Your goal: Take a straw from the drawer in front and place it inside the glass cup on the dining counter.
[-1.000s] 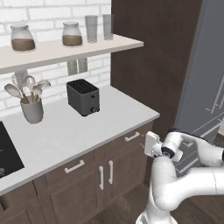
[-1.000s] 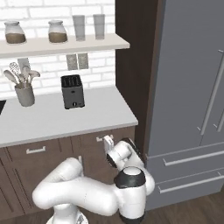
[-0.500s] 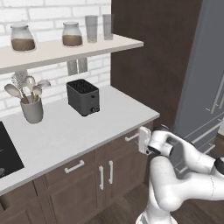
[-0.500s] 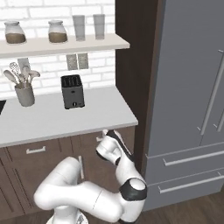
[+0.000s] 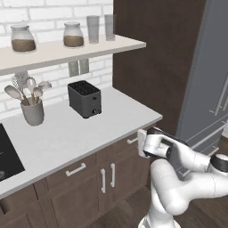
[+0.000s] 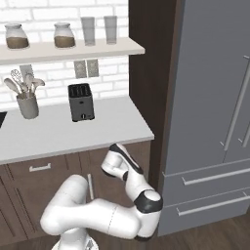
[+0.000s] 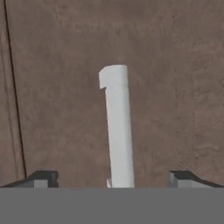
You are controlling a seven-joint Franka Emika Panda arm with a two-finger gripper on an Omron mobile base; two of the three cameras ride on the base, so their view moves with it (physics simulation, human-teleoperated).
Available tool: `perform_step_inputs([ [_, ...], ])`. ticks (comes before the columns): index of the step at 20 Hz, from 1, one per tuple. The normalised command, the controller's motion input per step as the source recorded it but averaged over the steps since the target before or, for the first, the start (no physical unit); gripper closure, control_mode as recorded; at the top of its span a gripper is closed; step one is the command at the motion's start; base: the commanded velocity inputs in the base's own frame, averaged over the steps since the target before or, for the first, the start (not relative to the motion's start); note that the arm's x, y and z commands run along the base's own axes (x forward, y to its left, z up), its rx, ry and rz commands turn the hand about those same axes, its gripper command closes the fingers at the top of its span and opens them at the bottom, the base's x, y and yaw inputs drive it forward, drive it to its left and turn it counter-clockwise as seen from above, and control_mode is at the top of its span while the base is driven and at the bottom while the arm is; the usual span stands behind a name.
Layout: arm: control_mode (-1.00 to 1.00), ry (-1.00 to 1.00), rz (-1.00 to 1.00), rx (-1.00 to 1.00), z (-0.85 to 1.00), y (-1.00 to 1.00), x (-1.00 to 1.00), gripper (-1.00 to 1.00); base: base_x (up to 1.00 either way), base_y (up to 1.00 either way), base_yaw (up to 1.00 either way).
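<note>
The drawer [image 5: 126,145] is a closed dark brown wood front under the right end of the pale worktop. In the hand view its wood [image 7: 175,87] fills the background, and its pale bar handle [image 7: 118,127] runs down the middle. My gripper [image 7: 113,179] is open, with one dark fingertip [image 7: 43,178] on each side of the handle and touching nothing. From the left base view the gripper [image 5: 140,143] sits right against the drawer front, beside the handle [image 5: 132,140]. The straw, the glass cup and the dining counter are out of view.
A black toaster [image 5: 84,99], a utensil pot [image 5: 32,111] and a black hob [image 5: 6,153] stand on the worktop [image 5: 80,133]. Cabinet doors [image 5: 89,187] lie below it. A shelf [image 5: 67,51] holds jars and two tall glasses. A grey fridge [image 6: 215,112] stands at the right.
The hand has moved left and in toward the drawer front, closing on its handle. The jaws have stayed open.
</note>
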Motion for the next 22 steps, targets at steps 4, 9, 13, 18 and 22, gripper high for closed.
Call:
perform_step_inputs([
  [4,-1.00,0.06,0.00,0.00,-0.22,-0.38,0.06,-1.00,0.00,0.00,0.00],
  [9,-1.00,0.02,0.00,0.00,-0.25,-0.15,0.27,-1.00,0.00,0.00,0.00],
  [13,-1.00,0.00,0.00,0.00,-0.27,0.00,0.43,-1.00,0.00,0.00,0.00],
  [18,-1.00,0.04,0.00,-0.05,-0.39,0.00,0.42,-1.00,0.00,0.00,0.00],
  [22,-1.00,0.09,0.00,-0.12,-0.52,0.03,0.49,-1.00,0.00,0.00,0.00],
])
